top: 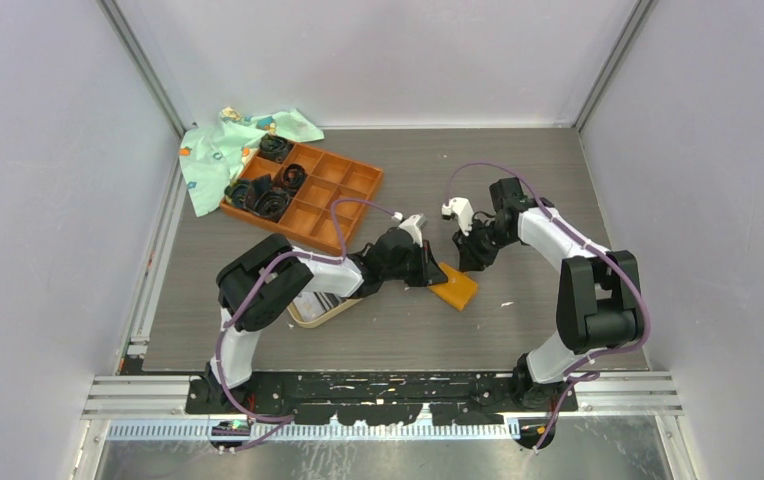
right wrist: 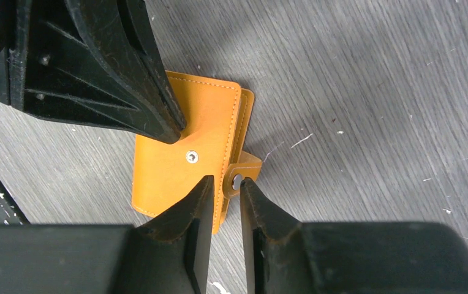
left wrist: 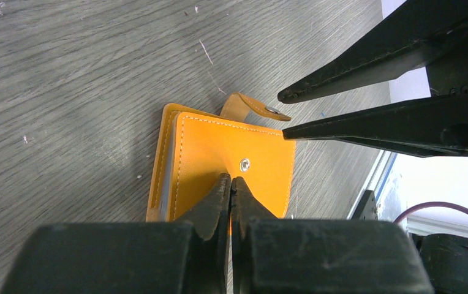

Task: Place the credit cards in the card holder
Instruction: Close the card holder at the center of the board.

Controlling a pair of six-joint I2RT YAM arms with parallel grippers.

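At the middle of the table [top: 528, 190], just near of center, the card holder [top: 458, 291] lies flat and folded closed, orange cover up. Its strap [right wrist: 248, 166] curls loose off the right edge, its snap unfastened and apart from the stud [right wrist: 192, 157] on the cover. The left gripper [left wrist: 231, 184] is clenched, its 2 fingers pressed together with nothing between them, their tips resting on the cover just beside the stud. The right gripper [right wrist: 225, 182] stands slightly parted, and the strap's end sits at the narrow gap between its 2 tips, not visibly pinched. A grey layer shows between the covers along the holder's far edge, but I cannot tell whether it is pocket or card. A beige tray [top: 310, 320] lies partly hidden under the left arm. At the far left sit a compartment tray [top: 378, 180] and a crumpled cloth [top: 223, 150].
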